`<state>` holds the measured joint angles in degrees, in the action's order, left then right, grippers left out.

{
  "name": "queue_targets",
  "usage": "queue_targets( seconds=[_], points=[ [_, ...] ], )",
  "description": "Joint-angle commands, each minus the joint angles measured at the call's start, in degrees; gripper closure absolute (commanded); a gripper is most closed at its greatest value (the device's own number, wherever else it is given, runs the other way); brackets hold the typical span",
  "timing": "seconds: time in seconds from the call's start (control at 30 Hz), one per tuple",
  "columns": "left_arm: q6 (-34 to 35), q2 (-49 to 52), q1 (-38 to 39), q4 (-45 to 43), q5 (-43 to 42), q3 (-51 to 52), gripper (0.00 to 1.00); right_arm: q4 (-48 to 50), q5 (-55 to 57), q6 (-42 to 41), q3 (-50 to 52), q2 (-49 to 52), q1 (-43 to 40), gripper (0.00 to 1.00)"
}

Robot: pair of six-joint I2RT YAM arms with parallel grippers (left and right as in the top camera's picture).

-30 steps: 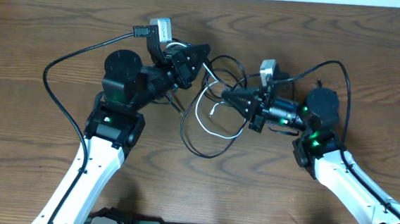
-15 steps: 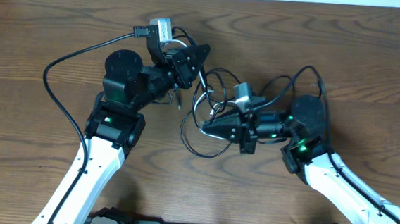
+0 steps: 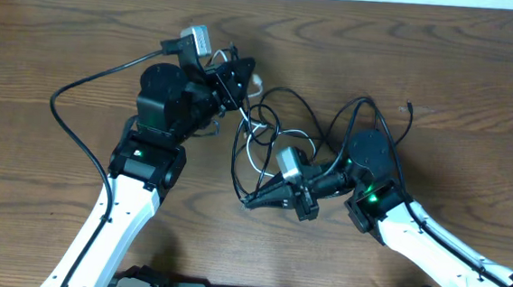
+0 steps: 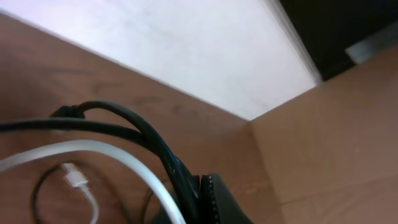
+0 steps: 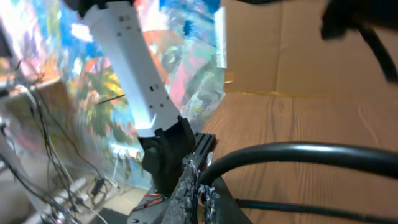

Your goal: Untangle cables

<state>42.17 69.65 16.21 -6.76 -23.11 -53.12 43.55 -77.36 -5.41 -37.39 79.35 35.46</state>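
Observation:
The cables (image 3: 259, 130) lie in a tangle of thin black loops mid-table, with a white strand (image 3: 252, 150) running through them. My left gripper (image 3: 243, 72) sits at the tangle's upper left. In the left wrist view it (image 4: 200, 196) is shut on a black cable (image 4: 134, 124), and a white cable (image 4: 118, 151) with a small white plug (image 4: 73, 177) passes beside it. My right gripper (image 3: 252, 200) points left at the tangle's lower edge. The right wrist view shows its jaws (image 5: 203, 190) shut on a black cable (image 5: 298, 152) that arcs away to the right.
The wooden table (image 3: 460, 76) ends at a white strip along the back. The left arm's own thick black wire (image 3: 65, 94) loops out to the left. Brown cardboard (image 4: 336, 124) stands past the table edge. The left arm's white link (image 5: 127, 68) rises in the right wrist view.
My right gripper has swung from centre right down and to the left, dragging its black cable and stretching the loops. My left gripper has shifted slightly left, still holding.

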Motion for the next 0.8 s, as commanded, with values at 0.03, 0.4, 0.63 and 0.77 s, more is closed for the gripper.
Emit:
queue_targets(
  seconds=[0.03, 0.4, 0.63, 0.77],
  points=[
    [-0.63, -0.42, -0.17, 3.3, -0.48, -1.49, 0.92, 3.21, -2.75, 6.91, 0.11, 0.04, 0.59, 0.99],
    [-8.52, -0.42, -0.02, 10.75, -18.18, -1.49, 0.92, 7.04, -0.48, 19.43, 0.11, 0.04, 0.26, 0.99],
    [-17.64, -0.42, 1.01, 16.0, -24.46, -1.49, 0.92, 9.77, 6.82, 18.36, 0.09, 0.04, -1.46, 0.99],
    [-19.71, -0.42, 0.85, 19.15, -23.26, -1.49, 0.92, 12.66, 13.79, 11.61, 0.09, 0.04, -4.04, 0.99]
  ],
)
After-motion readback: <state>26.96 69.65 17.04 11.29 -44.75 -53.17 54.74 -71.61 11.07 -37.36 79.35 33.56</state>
